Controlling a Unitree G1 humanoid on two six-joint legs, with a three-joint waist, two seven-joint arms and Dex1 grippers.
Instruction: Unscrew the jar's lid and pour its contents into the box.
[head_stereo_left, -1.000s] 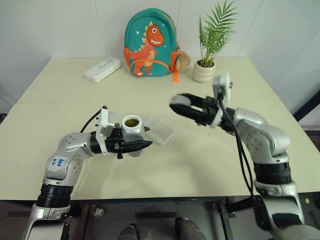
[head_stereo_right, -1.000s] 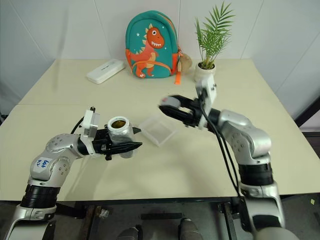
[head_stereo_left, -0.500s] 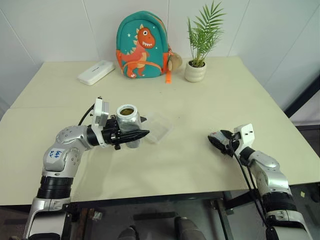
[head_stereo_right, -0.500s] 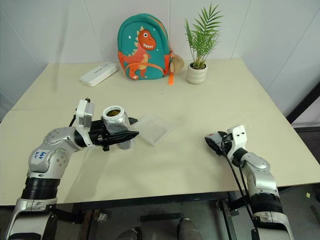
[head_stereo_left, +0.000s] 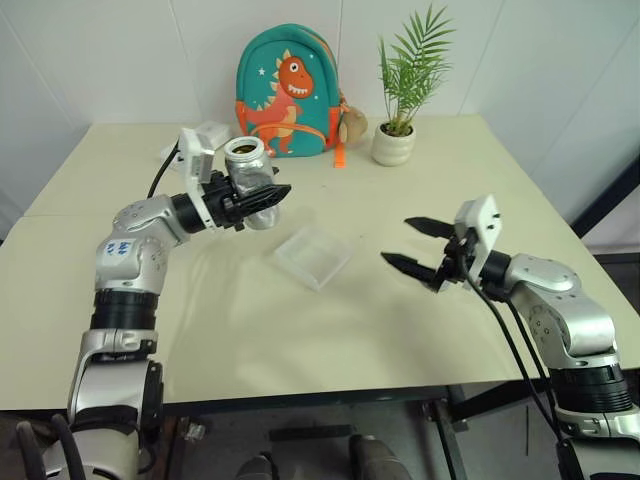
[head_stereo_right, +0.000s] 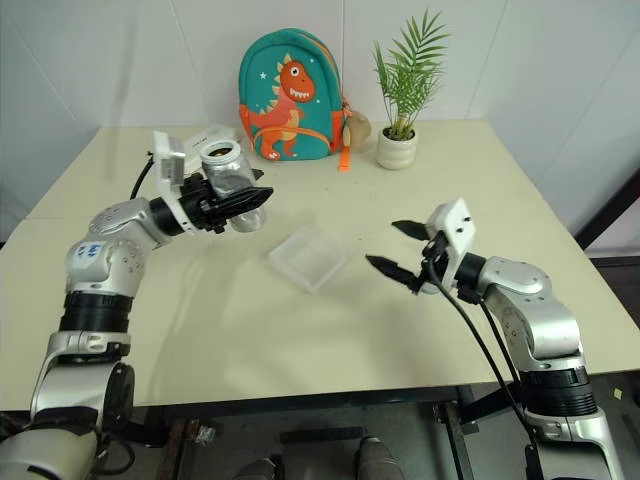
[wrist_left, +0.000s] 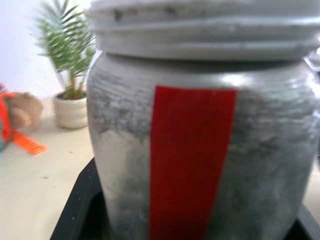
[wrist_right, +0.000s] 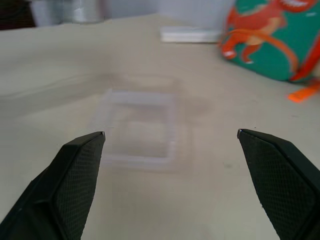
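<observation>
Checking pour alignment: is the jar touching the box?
Apart. The left eye view shows the jar held in the air by the left gripper, with bare table between it and the box.

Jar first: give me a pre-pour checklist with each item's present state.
1. Jar gripped by the left hand: ok, fingers shut around its body.
2. Lid off: ok, the mouth is open and the contents show inside.
3. Jar upright: ok, only slightly tilted, nothing spilling.
4. Jar above the box: not ok, it is held up beside the box, toward the backpack.
5. Box unobstructed: ok, nothing lies in it or over it.
6. Right hand clear of the box: ok, open, empty, off to the side.
</observation>
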